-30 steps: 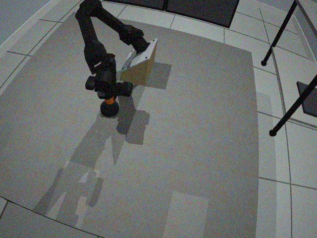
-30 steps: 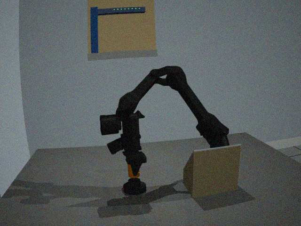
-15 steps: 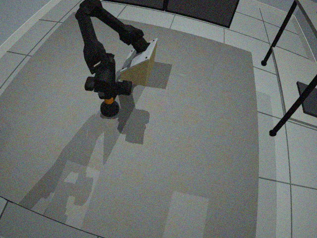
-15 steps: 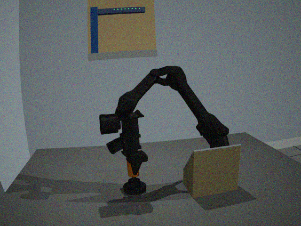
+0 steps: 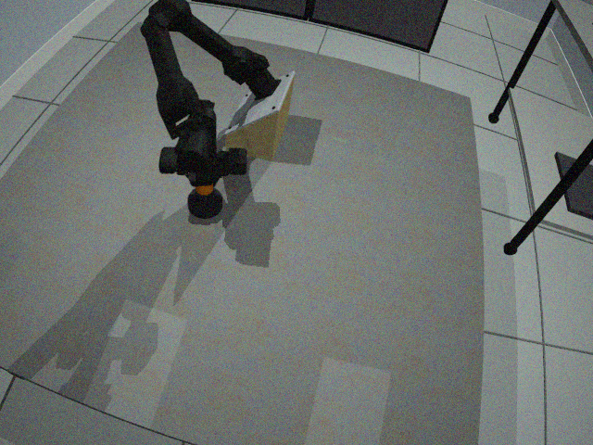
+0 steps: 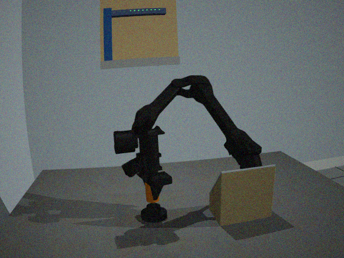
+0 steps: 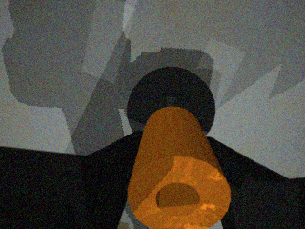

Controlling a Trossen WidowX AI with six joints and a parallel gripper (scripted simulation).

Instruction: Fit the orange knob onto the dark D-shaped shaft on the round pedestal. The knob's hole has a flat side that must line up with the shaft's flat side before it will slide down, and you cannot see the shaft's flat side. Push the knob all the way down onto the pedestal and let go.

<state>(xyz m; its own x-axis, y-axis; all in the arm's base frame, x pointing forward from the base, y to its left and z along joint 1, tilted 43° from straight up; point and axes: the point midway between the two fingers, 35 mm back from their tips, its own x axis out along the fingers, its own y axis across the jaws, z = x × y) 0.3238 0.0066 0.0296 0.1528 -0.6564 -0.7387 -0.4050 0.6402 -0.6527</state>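
The orange knob (image 5: 205, 189) (image 6: 149, 193) (image 7: 173, 135) is held between the fingers of my gripper (image 6: 153, 195), which is shut on it. In the exterior view the knob leans slightly, its lower end right at the narrow dark top part of the round black pedestal (image 5: 205, 205) (image 6: 153, 215) (image 7: 143, 97). The wrist view shows the D-shaped hole in the knob's upper end, its flat edge toward the bottom of the picture. The knob is not down on the pedestal's wide body. The shaft's flat side is hidden, and how far the shaft enters the knob cannot be told.
A tan wedge-shaped block (image 5: 256, 141) (image 6: 247, 196) with a pale top stands by the arm's base, to the right of the pedestal in the exterior view. Shadows of the arm fall on the grey table top (image 5: 383, 239) (image 6: 91, 183) around the pedestal.
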